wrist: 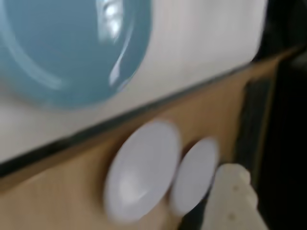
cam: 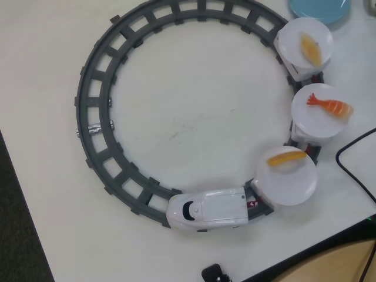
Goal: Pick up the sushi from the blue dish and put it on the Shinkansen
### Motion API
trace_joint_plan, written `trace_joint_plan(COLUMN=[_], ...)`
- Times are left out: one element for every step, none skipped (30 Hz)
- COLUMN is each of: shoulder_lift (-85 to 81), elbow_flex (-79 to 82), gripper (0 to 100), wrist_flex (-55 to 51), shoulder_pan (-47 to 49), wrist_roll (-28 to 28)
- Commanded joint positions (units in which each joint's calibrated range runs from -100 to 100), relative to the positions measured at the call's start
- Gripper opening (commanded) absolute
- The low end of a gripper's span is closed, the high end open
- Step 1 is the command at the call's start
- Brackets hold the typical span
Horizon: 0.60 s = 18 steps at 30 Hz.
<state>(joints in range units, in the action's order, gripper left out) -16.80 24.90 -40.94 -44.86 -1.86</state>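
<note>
Three plates ride behind the Shinkansen (cam: 208,210) on the grey track (cam: 97,100); the one at 1 o'clock on the loop carries the sushi (cam: 311,48), long axis running 11 to 5. I see the blue dish (cam: 320,9) empty at the overhead view's top edge. Wrist view is blurred, dish (wrist: 72,52) at 10 o'clock, two white discs (wrist: 144,170) low; I can't tell jaw opening or grip. No arm visible overhead. My read: placement done.
</note>
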Motion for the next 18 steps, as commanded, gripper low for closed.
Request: trace_joint_plan(shoulder_lift=[-7.21,-8.96,-11.13,-13.39,-16.14,-19.15,-21.91,-24.66,-27.50,-30.26,-33.26,-36.27,-39.19,-42.11,-45.04,-47.63,-50.38,-53.14], elbow_flex=[12.80,16.93,21.06,25.10,29.14,33.09,36.68,39.73,42.70,44.49,46.82,49.07,51.13,53.02,55.08,57.42,59.75,61.73], gripper=[39,39,39,39,39,39,39,39,39,39,39,39,39,39,39,39,39,39], wrist_flex=[5.30,7.70,10.09,12.06,13.69,14.71,15.48,16.17,16.85,16.60,16.51,16.51,16.51,16.43,16.34,16.26,15.74,14.54], shoulder_pan=[-7.08,-8.22,-9.19,-9.72,-9.72,-9.54,-8.84,-7.69,-6.72,-5.84,-5.32,-5.05,-4.96,-4.96,-4.96,-4.96,-4.96,-4.96], wrist_roll=[0.76,0.76,0.76,0.76,0.76,0.76,0.76,0.76,0.76,0.76,0.76,0.76,0.76,0.76,0.76,0.76,0.76,0.76])
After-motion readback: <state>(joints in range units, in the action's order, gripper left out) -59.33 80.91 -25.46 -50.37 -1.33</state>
